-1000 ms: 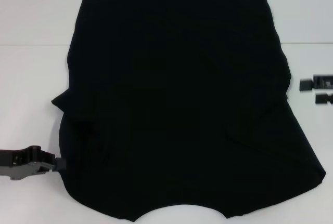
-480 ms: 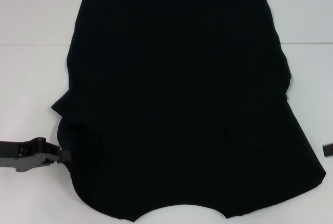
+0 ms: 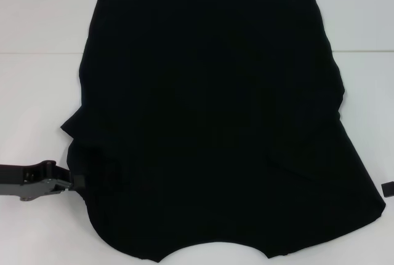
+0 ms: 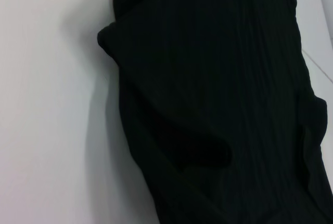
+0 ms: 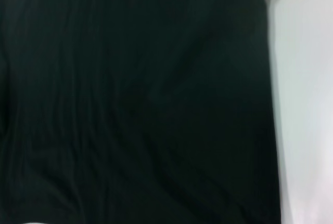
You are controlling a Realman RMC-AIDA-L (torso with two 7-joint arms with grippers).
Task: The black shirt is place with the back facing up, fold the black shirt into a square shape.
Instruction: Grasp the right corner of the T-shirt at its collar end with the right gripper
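The black shirt (image 3: 209, 123) lies flat on the white table (image 3: 37, 93), with the left sleeve folded in over the body, the right sleeve spread out to the side and the collar cut-out at the near edge. No lettering shows. My left gripper (image 3: 75, 181) is low at the shirt's near left edge, its tip touching the fabric. Only a small black tip of my right gripper (image 3: 388, 189) shows at the right border, beside the shirt's near right corner. The left wrist view shows the shirt's folded left edge (image 4: 218, 104) on the table. The right wrist view is filled with the shirt (image 5: 135, 104).
Bare white table lies left (image 3: 31, 130) and right (image 3: 369, 93) of the shirt. A faint seam line crosses the table at the far side (image 3: 37, 51). The shirt's far hem reaches near the top of the head view.
My left gripper has barely moved at the shirt's left edge. My right gripper has moved from mid-right down toward the near right corner, mostly leaving the head view.
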